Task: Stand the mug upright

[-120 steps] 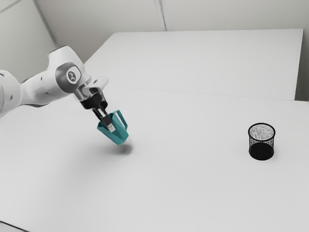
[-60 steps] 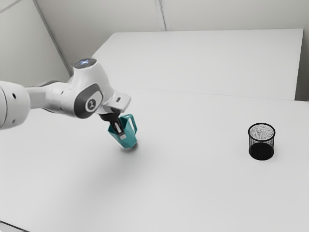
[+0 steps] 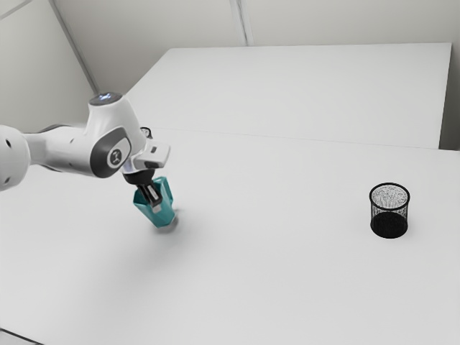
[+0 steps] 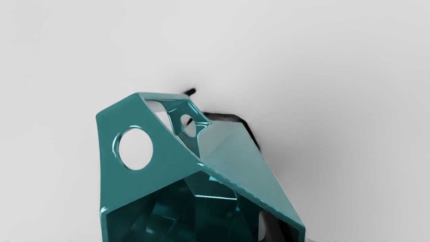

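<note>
You have a big white table point(image 3: 287, 287) under it all. Your white arm point(image 3: 65, 149) comes in from the left of the exterior view. The blue-green mug point(image 3: 167, 215) is left of the middle there, tipped over to one side, not standing straight. The black mesh cup point(image 3: 389, 224) stands on the table at the right. Your gripper point(image 3: 156, 208) pinches the mug's wall, one finger point(image 4: 265, 227) inside it.

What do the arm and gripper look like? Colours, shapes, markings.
The arm is white with smooth, rounded housings; a dark grey rounded side panel carries a round, pale-ringed emblem, and a dark round cap has pale bluish marks. The gripper is black, with two slim fingers and light grey patches near the tips.
</note>
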Robot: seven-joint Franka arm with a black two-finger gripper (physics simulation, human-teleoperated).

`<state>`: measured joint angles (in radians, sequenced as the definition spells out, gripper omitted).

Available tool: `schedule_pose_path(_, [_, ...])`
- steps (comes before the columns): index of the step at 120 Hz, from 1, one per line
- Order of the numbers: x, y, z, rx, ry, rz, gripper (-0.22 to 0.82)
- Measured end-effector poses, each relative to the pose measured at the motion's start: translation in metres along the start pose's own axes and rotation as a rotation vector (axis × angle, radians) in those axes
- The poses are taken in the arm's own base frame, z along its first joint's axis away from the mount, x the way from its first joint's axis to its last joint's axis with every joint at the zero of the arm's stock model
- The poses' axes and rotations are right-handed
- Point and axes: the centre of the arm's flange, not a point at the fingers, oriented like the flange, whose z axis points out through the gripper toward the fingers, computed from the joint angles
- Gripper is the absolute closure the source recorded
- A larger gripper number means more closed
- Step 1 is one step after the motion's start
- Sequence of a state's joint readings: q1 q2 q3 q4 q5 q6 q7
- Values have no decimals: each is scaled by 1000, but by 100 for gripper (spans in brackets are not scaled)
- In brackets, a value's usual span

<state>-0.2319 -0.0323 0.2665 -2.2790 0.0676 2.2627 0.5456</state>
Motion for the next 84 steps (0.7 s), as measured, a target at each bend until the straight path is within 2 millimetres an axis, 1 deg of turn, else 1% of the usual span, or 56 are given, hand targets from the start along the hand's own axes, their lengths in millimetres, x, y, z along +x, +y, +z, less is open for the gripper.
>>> schedule_pose_path(29, [13,25,2,21,-17,36,78])
schedule_pose_path(42, [16,32,5,21,-23,38,78])
schedule_pose_path(61, [13,30,10,18,-33,15,78])
schedule_pose_path(84, [8,21,11,15,-35,-22,64])
